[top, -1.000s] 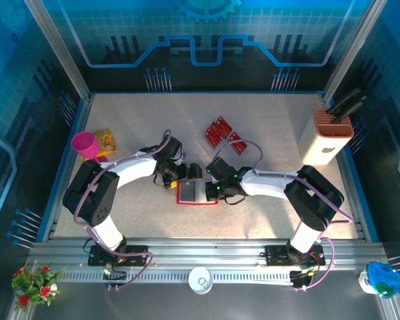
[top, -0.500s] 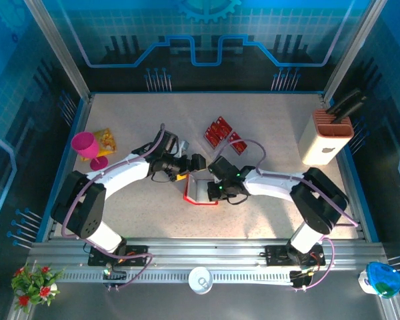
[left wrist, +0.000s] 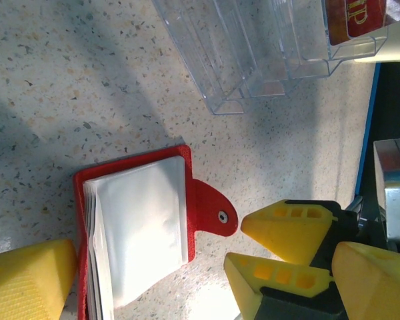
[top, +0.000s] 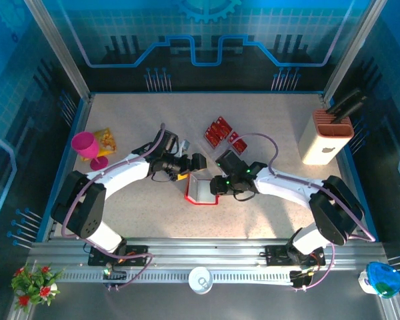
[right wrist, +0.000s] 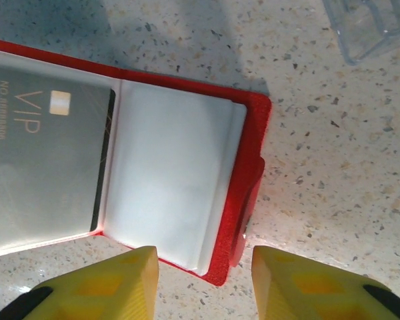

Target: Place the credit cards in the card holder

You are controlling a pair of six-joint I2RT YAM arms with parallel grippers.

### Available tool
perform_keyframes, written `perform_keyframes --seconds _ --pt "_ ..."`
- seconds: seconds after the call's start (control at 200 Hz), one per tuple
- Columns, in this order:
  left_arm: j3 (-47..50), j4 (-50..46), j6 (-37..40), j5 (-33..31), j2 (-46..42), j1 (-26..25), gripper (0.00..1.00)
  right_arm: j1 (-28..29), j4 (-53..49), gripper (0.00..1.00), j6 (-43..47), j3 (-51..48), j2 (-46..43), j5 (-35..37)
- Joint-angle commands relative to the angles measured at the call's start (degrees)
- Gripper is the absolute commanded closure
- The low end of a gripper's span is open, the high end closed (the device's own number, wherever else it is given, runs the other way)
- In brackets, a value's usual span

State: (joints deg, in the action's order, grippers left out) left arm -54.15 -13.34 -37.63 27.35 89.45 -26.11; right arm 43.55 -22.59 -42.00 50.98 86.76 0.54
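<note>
Mid-counter in the top view, the card holder (top: 201,190) lies open between the left gripper (top: 195,164), spread wide and empty, and the right gripper (top: 215,186); spare credit cards (top: 218,132) sit just beyond. From the left wrist, a clear tray (left wrist: 240,60) stands near the holder's far side. From the right wrist, the jaws are parted and hold nothing, and one VIP card (right wrist: 50,173) is pocketed. Next, I judge, comes closing the card holder.

Red card holder (right wrist: 167,180), speckled beige table (right wrist: 333,167)

The card holder (right wrist: 250,167) leaves the right wrist view leftward, its card (right wrist: 47,173) hazy under plastic
</note>
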Motion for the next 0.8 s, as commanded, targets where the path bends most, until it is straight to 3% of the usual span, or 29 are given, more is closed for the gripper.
perform_keyframes --seconds 0.0,0.12,0.275,0.475,0.745,0.795 --pt "0.58 0.25 -0.27 1.81 -0.08 -0.14 0.01 -1.06 -1.76 0.58 -0.63 -0.05 1.44 2.09" --pt "0.28 -0.09 0.01 1.78 0.18 -0.17 0.01 -1.95 -1.08 0.63 -0.21 0.50 3.16 1.71" --pt "-0.49 -0.19 0.01 2.18 0.28 -0.34 0.01 -3.61 1.72 1.00 0.29 0.23 4.16 -0.33" --pt "-3.40 -0.72 0.37 2.64 1.34 -2.64 0.01 -5.88 9.54 1.00 -0.14 -2.55 3.85 -5.98" --pt "-6.15 0.64 -0.25 2.44 6.95 -6.01 0.01 -7.26 10.50 1.00 -1.29 -3.78 2.85 -7.30" --pt "-6.72 0.69 -0.26 2.47 8.39 -6.21 0.01 -7.96 9.45 0.86 -1.78 -4.67 1.22 -6.70"
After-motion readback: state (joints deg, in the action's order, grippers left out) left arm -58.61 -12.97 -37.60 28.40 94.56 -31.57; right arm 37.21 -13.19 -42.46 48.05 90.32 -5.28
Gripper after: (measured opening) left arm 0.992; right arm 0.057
